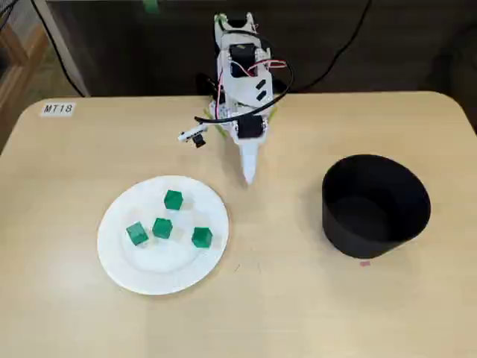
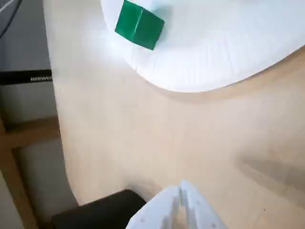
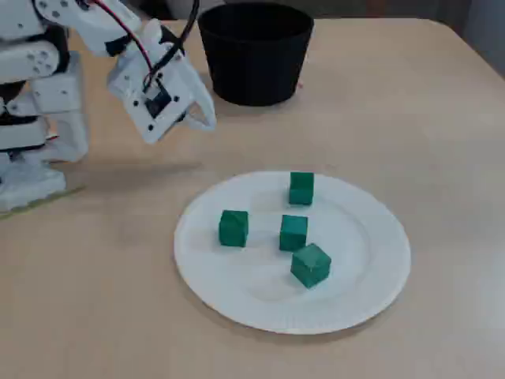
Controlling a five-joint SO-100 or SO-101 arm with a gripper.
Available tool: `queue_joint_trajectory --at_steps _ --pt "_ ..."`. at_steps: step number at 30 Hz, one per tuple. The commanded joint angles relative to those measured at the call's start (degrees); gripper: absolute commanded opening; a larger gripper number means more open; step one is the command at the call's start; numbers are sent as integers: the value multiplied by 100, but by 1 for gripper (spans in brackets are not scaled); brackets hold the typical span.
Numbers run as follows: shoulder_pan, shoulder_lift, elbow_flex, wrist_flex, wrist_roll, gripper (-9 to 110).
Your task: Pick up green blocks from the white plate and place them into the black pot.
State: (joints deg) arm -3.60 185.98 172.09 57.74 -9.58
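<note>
The white two-finger gripper [image 1: 250, 176] hangs just above the pale wooden desk [image 1: 298, 313], its jaws pressed together and holding nothing. In a fixed view the round white paper plate [image 1: 160, 272] lies to its lower left. The plate carries four green cubic blocks, none touching: the nearest block [image 1: 173, 200], the right block [image 1: 201, 237], the middle block [image 1: 162, 228] and the left block [image 1: 136, 233]. The round black pot [image 1: 373, 205] stands well to the right.

Four green blocks [image 1: 162, 228], small cubes, sit loosely clustered on the round white plate [image 1: 164, 270] before me. The black pot [image 1: 373, 227] stands upright, well apart to its right in a fixed view.
</note>
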Motion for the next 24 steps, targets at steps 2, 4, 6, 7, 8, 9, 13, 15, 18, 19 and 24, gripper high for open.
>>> queue_joint_trajectory --at_steps 2,4,6,7,8,9,13,15,18,19,24 --pt "1063 44 -519 -255 352 -2" --pt "1063 44 -519 -255 343 -2" --pt "1063 44 -527 -255 334 -2" --pt "1072 44 -527 -255 334 -2" --pt "1072 44 -527 -255 334 -2" --pt "1072 44 -527 -255 334 -2" --pt "1081 44 -650 -185 422 -2" --pt "1011 9 -1020 -141 439 -2" --pt "1028 -932 -2188 105 492 -2" --pt "1028 -1503 -2716 272 404 -2" --pt "1169 -4008 -5256 1424 105 -2"
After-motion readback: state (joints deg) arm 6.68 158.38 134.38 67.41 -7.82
